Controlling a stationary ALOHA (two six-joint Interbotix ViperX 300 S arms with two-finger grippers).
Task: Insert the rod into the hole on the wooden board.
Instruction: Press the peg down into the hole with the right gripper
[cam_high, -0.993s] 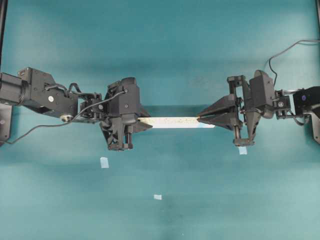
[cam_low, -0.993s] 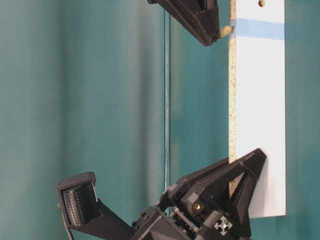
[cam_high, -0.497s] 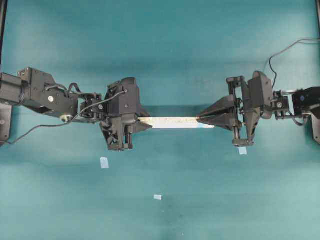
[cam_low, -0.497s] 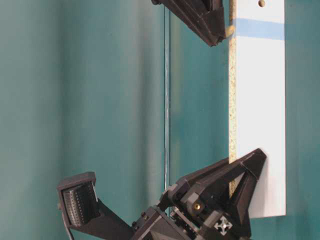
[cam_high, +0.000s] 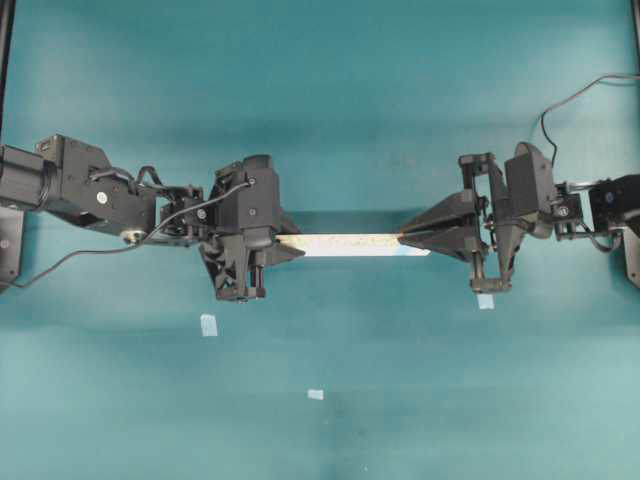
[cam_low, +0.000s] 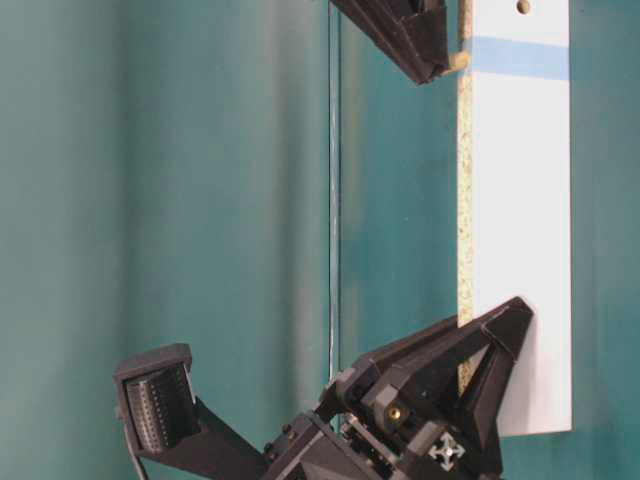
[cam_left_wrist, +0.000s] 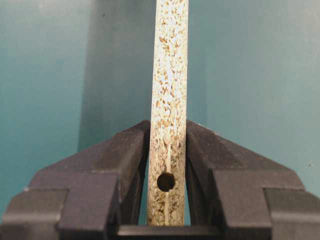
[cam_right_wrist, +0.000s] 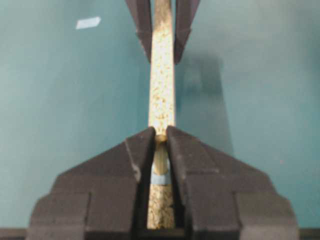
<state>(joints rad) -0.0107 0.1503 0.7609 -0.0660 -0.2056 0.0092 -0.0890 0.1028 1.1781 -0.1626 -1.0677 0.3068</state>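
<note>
The wooden board (cam_high: 345, 245) hangs edge-up above the teal table. My left gripper (cam_high: 292, 247) is shut on its plain end, with the fingers (cam_left_wrist: 125, 155) clamping both faces beside a round edge hole (cam_left_wrist: 166, 181). My right gripper (cam_high: 405, 238) is shut on the rod (cam_right_wrist: 161, 145), a short beige peg. The rod's tip (cam_low: 458, 60) touches the speckled edge level with the blue band (cam_low: 520, 58). A small dark hole (cam_low: 523, 7) shows on the white face past that band. Rod and fingers cover the edge at the blue mark (cam_right_wrist: 160, 178), so the hole there is hidden.
Three pale-blue tape squares lie flat on the table: one (cam_high: 208, 324) below the left arm, one (cam_high: 315, 394) near the front middle, one (cam_high: 485, 301) under the right gripper. A black cable (cam_high: 570, 100) loops behind the right arm.
My right gripper, still holding the rod, has shifted slightly along the board toward its blue end. The left gripper and the board have stayed still.
</note>
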